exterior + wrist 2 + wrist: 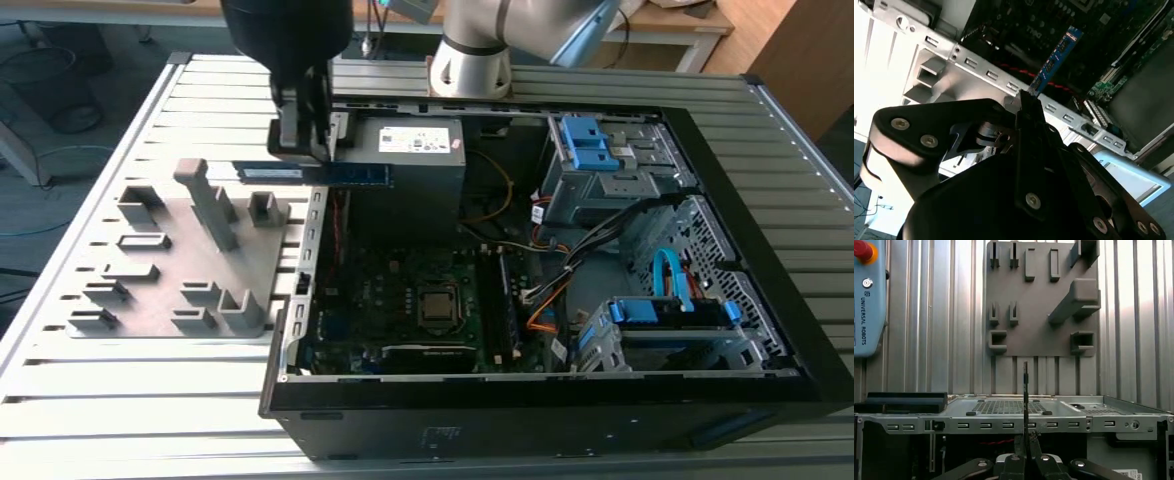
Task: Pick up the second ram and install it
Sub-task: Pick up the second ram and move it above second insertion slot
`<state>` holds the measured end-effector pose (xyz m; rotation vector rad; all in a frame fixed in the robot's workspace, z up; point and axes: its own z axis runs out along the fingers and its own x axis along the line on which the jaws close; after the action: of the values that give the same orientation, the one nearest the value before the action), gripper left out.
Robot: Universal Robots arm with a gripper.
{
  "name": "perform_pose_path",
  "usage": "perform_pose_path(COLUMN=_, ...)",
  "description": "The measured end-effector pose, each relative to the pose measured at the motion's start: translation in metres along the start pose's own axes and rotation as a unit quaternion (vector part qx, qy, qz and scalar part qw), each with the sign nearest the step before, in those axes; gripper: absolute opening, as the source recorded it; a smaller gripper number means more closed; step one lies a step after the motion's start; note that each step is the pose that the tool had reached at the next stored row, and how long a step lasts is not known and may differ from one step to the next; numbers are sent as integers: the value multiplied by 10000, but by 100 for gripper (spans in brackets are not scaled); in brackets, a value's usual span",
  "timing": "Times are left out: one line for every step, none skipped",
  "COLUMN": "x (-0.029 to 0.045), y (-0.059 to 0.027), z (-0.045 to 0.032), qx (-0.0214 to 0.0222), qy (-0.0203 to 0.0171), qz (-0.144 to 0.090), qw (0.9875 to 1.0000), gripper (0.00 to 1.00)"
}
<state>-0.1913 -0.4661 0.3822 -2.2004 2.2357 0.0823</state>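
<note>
The second ram (334, 174) is a long blue-green stick, and my gripper (306, 157) is shut on it near its middle. In the exterior view it hangs level in the air over the left wall of the open computer case (302, 290), between the grey fixture plate (174, 260) and the motherboard (400, 290). In the second wrist view the ram (1056, 57) sticks out past the gripper (1026, 97) above the board. The first wrist view shows the ram (1025, 390) edge-on as a thin dark strip rising from the gripper (1026, 437).
A dark memory stick (506, 300) stands in a slot to the exterior view's right of the processor socket (437, 307). A power supply (414, 150), cables and blue drive cages (587, 140) fill the case. A control pendant (869, 295) lies on the slatted table.
</note>
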Motion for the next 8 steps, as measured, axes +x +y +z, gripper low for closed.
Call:
perform_pose_path(x=0, y=-28, z=-1, qx=-1, qy=0, qz=0, qw=10000, gripper=14)
perform_pose_path(x=-1, y=-54, z=-2, qx=-1, qy=0, qz=0, qw=10000, gripper=14)
perform_pose_path(x=-1, y=-80, z=-3, qx=-2, qy=0, qz=0, qw=10000, gripper=14)
perform_pose_path(x=-2, y=-106, z=-4, qx=-3, qy=0, qz=0, qw=10000, gripper=14)
perform_pose_path(x=-2, y=-132, z=-5, qx=-4, qy=0, qz=0, qw=10000, gripper=14)
perform_pose_path(x=-3, y=-159, z=-6, qx=-5, qy=1, qz=0, qw=10000, gripper=14)
perform_pose_path(x=-3, y=-186, z=-7, qx=-5, qy=0, qz=0, qw=10000, gripper=14)
perform_pose_path(x=-3, y=-217, z=-8, qx=-6, qy=0, qz=0, qw=10000, gripper=14)
